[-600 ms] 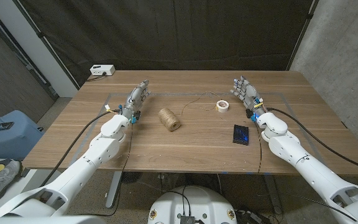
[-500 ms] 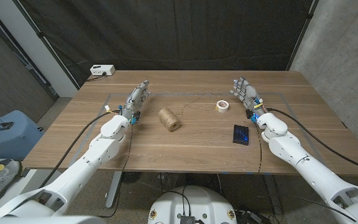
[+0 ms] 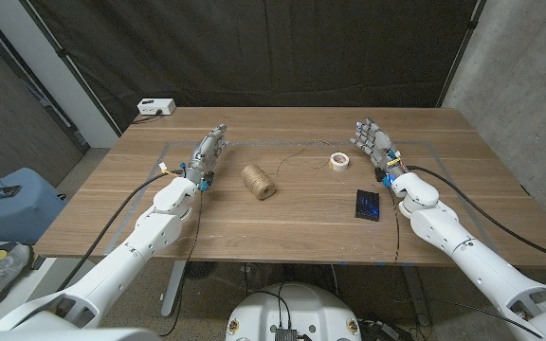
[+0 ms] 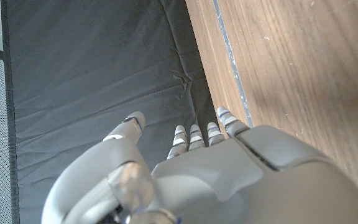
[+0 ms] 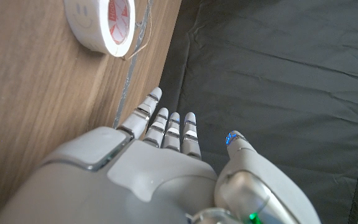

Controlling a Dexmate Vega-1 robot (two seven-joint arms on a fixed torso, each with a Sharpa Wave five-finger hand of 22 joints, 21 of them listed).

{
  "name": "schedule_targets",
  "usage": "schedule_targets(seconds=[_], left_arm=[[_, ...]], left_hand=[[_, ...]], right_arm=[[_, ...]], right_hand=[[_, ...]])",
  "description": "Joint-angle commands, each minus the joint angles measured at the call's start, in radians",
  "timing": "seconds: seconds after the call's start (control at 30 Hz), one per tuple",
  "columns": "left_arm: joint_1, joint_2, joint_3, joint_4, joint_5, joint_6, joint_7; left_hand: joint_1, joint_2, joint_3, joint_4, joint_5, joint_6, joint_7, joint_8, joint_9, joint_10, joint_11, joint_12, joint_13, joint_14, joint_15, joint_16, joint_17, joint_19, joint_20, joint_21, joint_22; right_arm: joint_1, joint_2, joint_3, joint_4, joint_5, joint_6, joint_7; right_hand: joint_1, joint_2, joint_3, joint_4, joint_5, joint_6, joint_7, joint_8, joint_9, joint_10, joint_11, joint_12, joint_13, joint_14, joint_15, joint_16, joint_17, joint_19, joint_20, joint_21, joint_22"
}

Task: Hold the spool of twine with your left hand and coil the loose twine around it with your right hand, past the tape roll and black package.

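So the spool of twine [image 3: 259, 181] is just sitting on its side a bit left of the middle of the frame, on the wooden table [image 3: 292, 223], nobody touching it. A loose strand of twine [image 3: 301, 154] is trailing off up and to the right toward the white tape roll [image 3: 339, 161], which is lying flat right of centre. The black package [image 3: 369, 204] is lying lower right of that, well apart from the spool. The left hand [image 3: 208, 152] is hanging out over at the left of the spool, fingers straight and apart, holding nothing. The right hand [image 3: 373, 139] is waiting just right of the tape roll, fingers spread, also gripping nothing.
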Motion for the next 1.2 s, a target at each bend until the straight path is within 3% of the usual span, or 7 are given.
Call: schedule_targets(seconds=[0.03,0.87,1.2], left_arm=[[-0.014,0.007,0.006,0.001,0.01,0.009,-0.011],[-0.031,0.052,0.014,-0.019,0.044,0.013,-0.047],[-0.044,0.078,0.017,-0.024,0.069,-0.004,-0.078]], left_hand=[[0.017,-0.006,0.003,-0.015,0.007,0.007,0.007,0.004,0.003,0.006,-0.003,0.005,0.005,0.024,-0.001,0.013,0.003,0.026,-0.002,0.013,0.002],[0.043,-0.017,0.007,-0.056,0.017,0.003,0.009,0.002,0.003,0.026,-0.004,0.007,0.005,0.045,-0.001,0.012,0.004,0.034,-0.009,0.012,0.004],[0.087,-0.021,0.026,-0.107,0.05,0.003,0.002,0.004,0.002,0.054,-0.017,0.013,0.008,0.064,-0.008,0.012,0.005,0.04,-0.01,0.012,0.005]], right_arm=[[0.0,0.007,-0.001,0.001,-0.002,0.0,-0.012],[0.031,0.037,-0.008,0.049,-0.012,0.019,-0.015],[0.039,0.042,-0.006,0.063,-0.012,0.024,-0.014]], right_hand=[[0.008,-0.003,0.007,0.0,0.004,0.008,0.0,0.005,0.005,0.008,-0.002,0.004,0.004,0.005,0.0,0.006,0.002,0.005,0.001,0.006,0.003],[0.008,-0.006,0.01,-0.002,0.003,0.008,-0.001,0.005,0.006,0.007,-0.001,0.004,0.004,0.004,0.0,0.005,0.001,0.005,0.004,0.006,0.003],[0.009,-0.007,0.012,-0.004,0.003,0.007,-0.002,0.005,0.006,0.007,-0.004,0.004,0.004,0.003,0.001,0.005,0.001,0.005,0.005,0.006,0.003]])
